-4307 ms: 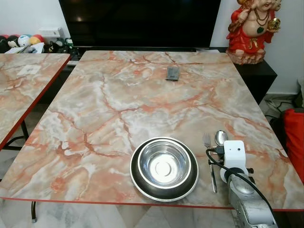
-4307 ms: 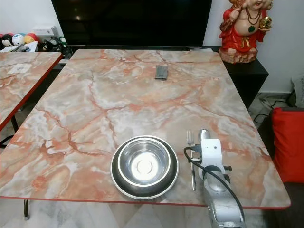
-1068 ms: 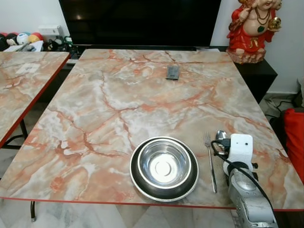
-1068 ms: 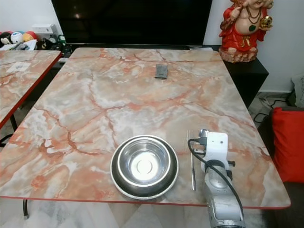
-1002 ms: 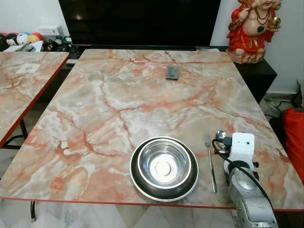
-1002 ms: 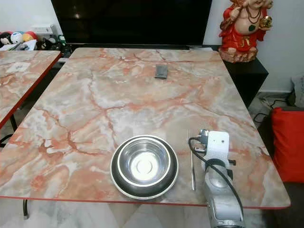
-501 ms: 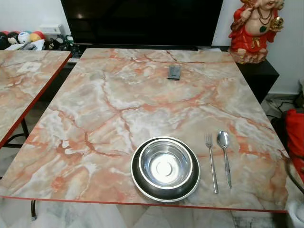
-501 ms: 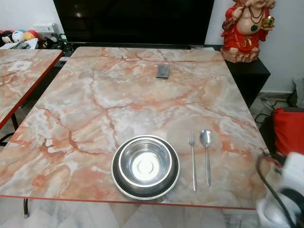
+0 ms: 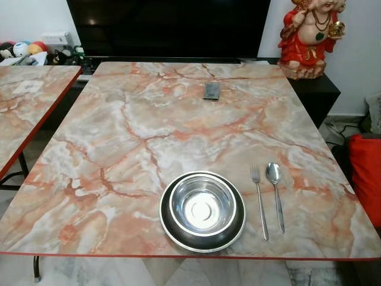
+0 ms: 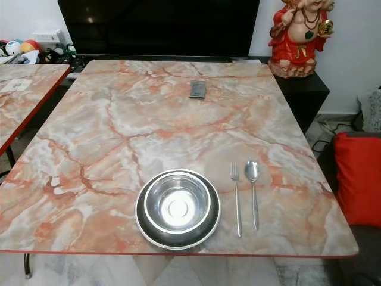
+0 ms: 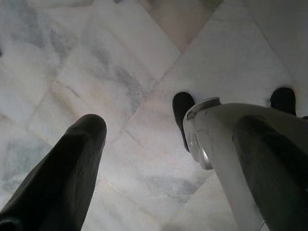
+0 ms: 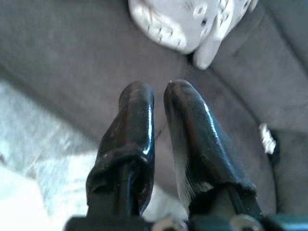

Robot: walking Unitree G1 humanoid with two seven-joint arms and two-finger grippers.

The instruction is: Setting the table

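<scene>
A steel bowl (image 9: 202,207) sits in a dark plate (image 9: 168,225) near the front edge of the marble table (image 9: 149,131). Just right of the plate a fork (image 9: 259,204) and a spoon (image 9: 275,195) lie side by side, handles toward me, with nothing touching them. My right gripper (image 12: 160,94) hangs away from the table over grey fabric, its fingers (image 12: 130,130) pressed nearly together on nothing. My left gripper (image 11: 168,144) hangs idle over the pale tiled floor, fingers spread wide.
A small dark flat device (image 9: 212,90) lies at the table's far middle. A red figurine (image 9: 306,36) stands on a dark cabinet at the back right. A red cushion (image 9: 364,179) sits right of the table. A second marble table (image 9: 24,113) stands left.
My right arm has pulled back off the table and out of the head views, leaving the spoon lying beside the fork. The camera has shifted slightly.
</scene>
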